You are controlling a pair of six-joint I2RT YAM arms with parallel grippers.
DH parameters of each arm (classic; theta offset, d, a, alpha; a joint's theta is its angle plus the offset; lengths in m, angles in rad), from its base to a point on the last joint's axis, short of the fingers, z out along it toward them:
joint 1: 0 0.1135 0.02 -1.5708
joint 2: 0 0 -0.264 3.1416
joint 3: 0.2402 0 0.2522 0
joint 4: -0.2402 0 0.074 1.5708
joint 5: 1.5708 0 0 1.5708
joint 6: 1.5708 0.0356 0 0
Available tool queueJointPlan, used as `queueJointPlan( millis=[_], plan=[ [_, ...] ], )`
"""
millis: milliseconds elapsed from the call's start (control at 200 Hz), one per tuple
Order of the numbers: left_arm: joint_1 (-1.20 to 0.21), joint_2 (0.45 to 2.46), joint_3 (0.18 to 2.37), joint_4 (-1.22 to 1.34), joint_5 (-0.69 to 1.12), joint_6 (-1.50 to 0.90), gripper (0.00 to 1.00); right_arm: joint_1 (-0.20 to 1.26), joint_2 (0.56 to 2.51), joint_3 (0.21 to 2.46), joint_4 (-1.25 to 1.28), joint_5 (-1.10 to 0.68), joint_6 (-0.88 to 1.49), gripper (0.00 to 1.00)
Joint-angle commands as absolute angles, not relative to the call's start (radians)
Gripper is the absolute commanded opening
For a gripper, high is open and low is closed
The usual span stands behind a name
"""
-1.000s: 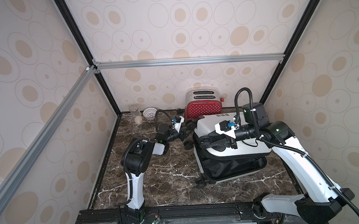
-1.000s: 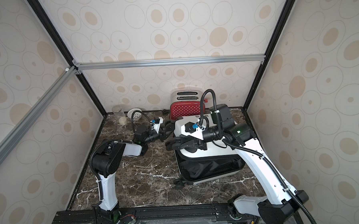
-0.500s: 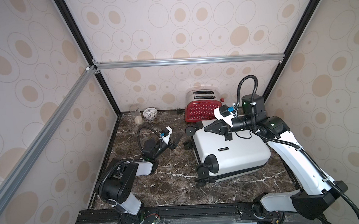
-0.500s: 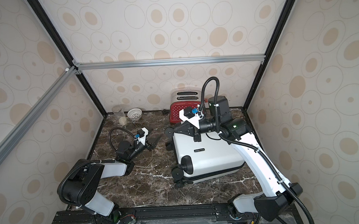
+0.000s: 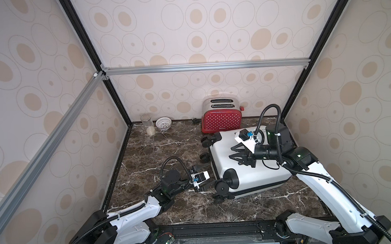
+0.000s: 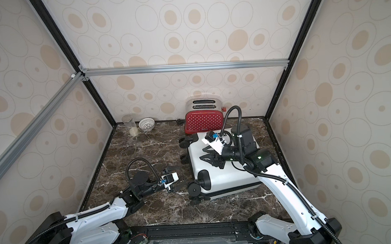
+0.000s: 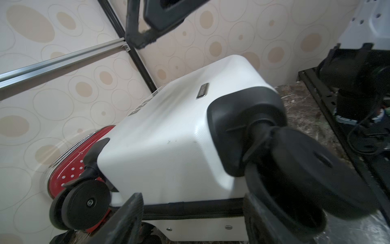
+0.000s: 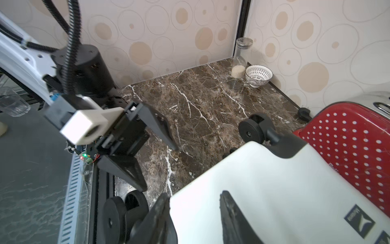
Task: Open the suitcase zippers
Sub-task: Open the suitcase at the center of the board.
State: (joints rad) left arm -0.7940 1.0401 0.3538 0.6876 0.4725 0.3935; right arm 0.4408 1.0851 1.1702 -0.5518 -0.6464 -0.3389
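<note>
Our left hand [image 5: 209, 174] hangs low over the desk [image 5: 159, 151], jaws wide and empty, just beside the suitcase's [image 5: 256, 181] near wheel [image 5: 221, 188]. Its wrist view shows the zipper [image 7: 190, 209] band beyond its fingers [image 7: 130, 213]. Left and centre of the desk lie bare save a jar [image 5: 147, 127] and bowl [image 5: 163, 124] in the far corner. The suitcase lies flat at right, its far edge just before the toaster [image 5: 221, 121]. Our right hand [image 5: 232, 155] hovers above it, jaws partly apart, holding nothing. A second ago the suitcase stood open; now it is shut, and the left hand has come nearer.
</note>
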Motion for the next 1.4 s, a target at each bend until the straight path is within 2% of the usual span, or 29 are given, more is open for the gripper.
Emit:
queueJointPlan(
  millis=[0,160,255,480,645,955,1045,1170,1326,1396],
  plan=[
    [-0.845,1.01,0.397,0.474,0.476,0.394,0.78,0.434,1.056,1.13,-0.507,-0.574,-0.288,0.45],
    [-0.879,1.037,0.439,0.388,0.494,0.393,0.79,0.434,1.019,1.085,-0.464,-0.542,-0.255,0.46],
    [-0.929,1.065,0.458,0.365,0.359,0.441,0.78,0.434,1.001,1.068,-0.453,-0.542,-0.246,0.47],
    [-0.963,1.055,0.448,0.479,0.238,0.438,0.78,0.434,0.954,1.016,-0.422,-0.543,-0.233,0.47],
    [-0.976,1.033,0.462,0.453,0.361,0.384,0.78,0.434,0.951,1.003,-0.416,-0.555,-0.223,0.47],
    [-0.997,1.104,0.468,0.525,0.437,0.241,0.74,0.435,0.953,0.983,-0.395,-0.568,-0.203,0.48],
    [-0.997,1.117,0.478,0.558,0.453,0.205,0.61,0.434,0.935,0.973,-0.388,-0.537,-0.205,0.48],
    [-0.997,1.113,0.503,0.562,0.465,0.15,0.29,0.434,0.886,0.95,-0.365,-0.469,-0.223,0.51],
    [-0.997,1.062,0.569,0.582,0.436,0.055,0.0,0.434,0.798,0.903,-0.315,-0.345,-0.248,0.59],
    [-0.996,1.043,0.613,0.581,0.398,0.038,0.0,0.433,0.753,0.888,-0.306,-0.331,-0.265,0.62]
  ],
)
